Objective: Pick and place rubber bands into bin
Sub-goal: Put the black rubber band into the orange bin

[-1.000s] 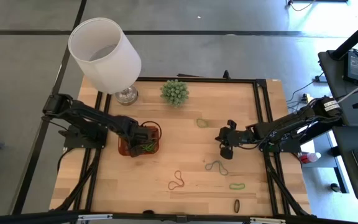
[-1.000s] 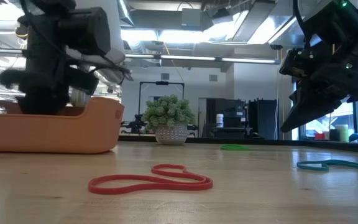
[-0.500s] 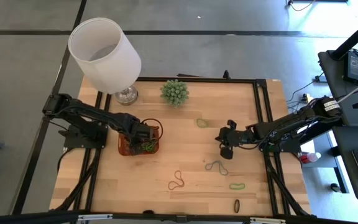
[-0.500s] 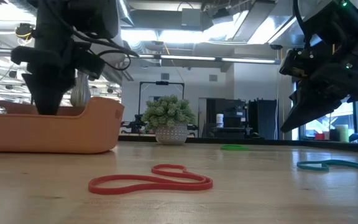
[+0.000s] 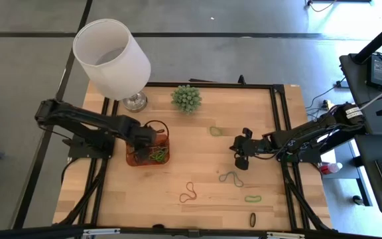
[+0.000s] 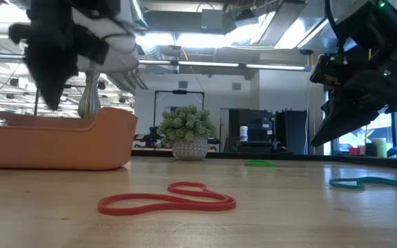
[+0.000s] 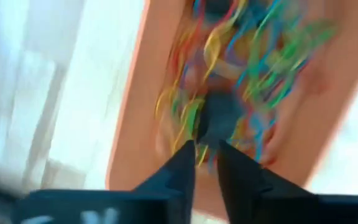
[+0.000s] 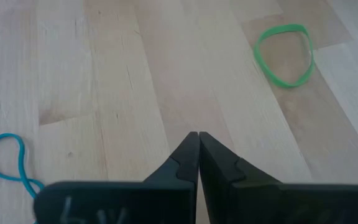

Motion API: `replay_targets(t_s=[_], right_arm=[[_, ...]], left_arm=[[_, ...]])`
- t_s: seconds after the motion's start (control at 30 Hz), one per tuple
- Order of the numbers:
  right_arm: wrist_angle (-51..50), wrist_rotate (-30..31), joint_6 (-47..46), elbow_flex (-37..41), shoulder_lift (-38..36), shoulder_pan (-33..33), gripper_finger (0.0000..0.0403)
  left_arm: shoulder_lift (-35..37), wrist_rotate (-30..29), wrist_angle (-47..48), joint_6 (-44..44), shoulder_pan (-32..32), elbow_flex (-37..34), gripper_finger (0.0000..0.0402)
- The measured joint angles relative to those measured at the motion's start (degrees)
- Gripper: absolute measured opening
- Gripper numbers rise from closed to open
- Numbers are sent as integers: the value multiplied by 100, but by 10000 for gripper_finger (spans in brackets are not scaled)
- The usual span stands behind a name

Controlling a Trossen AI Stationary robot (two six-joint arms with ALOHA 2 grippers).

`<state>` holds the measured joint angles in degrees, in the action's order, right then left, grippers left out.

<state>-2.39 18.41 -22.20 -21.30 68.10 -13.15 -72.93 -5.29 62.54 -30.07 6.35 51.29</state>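
Note:
The orange bin [image 5: 130, 159] stands at the table's left and holds a tangle of coloured rubber bands [image 5: 156, 155], blurred in the left wrist view [image 7: 241, 68]. My left gripper [image 5: 144, 136] hangs above the bin [image 6: 54, 141], pointing down. Its fingertips [image 7: 205, 152] stand a little apart, and I see nothing plainly between them. Loose rubber bands lie flat on the wood: green [image 5: 215, 131], teal [image 5: 230, 177], red [image 5: 189, 192], green [image 5: 253, 198] and black [image 5: 252, 219]. My right gripper [image 5: 239, 162] is shut and hovers at the right, slanting down between the teal band [image 8: 5, 162] and a green one [image 8: 284, 56].
A lamp with a large white shade [image 5: 111, 56] stands at the far left corner, just behind the bin. A spiky green ball plant [image 5: 186, 98] sits at the far edge. Bare wood lies between the bin and the loose bands.
My left gripper has risen straight up out of the bin and now hangs clear above its rim, still pointing down. The bands stay in the bin. My right gripper has kept still.

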Motion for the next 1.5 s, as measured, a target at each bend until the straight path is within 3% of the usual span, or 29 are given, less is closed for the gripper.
replay_targets(t_s=[0.13, 0.3, 0.43, 0.6, 0.77, 1.07, 1.27, 1.5], right_arm=[[0, 0, 0, 0, 0, 0, 16], [13, 0, 27, 0, 0, 0, 16], [5, -27, 28, -39, 0, 0, 16], [-1982, -899, -628, -746, 6, -231, 5], [-3758, -904, -1729, -1578, 9, -1064, 3], [-4058, -919, -3531, -2301, 329, -3101, 1], [-4138, -1267, -4356, -2870, 1176, -3923, 1], [-4903, -1363, -4088, -4097, 2589, -4310, 1]], left_arm=[[599, -507, -745, 291, 397, -2, 8], [1037, -1576, -1379, 623, 940, 0, 2], [1102, -1986, -1499, 645, 1178, 0, 2], [1069, -2232, -1493, 691, 1241, -2, 3], [1072, -2334, -1495, 789, 1241, -2, 2], [1072, -2496, -1495, 792, 1241, -2, 2], [1072, -2526, -1495, 783, 1241, -2, 2], [1072, -2661, -1496, 785, 1241, -4, 2]])
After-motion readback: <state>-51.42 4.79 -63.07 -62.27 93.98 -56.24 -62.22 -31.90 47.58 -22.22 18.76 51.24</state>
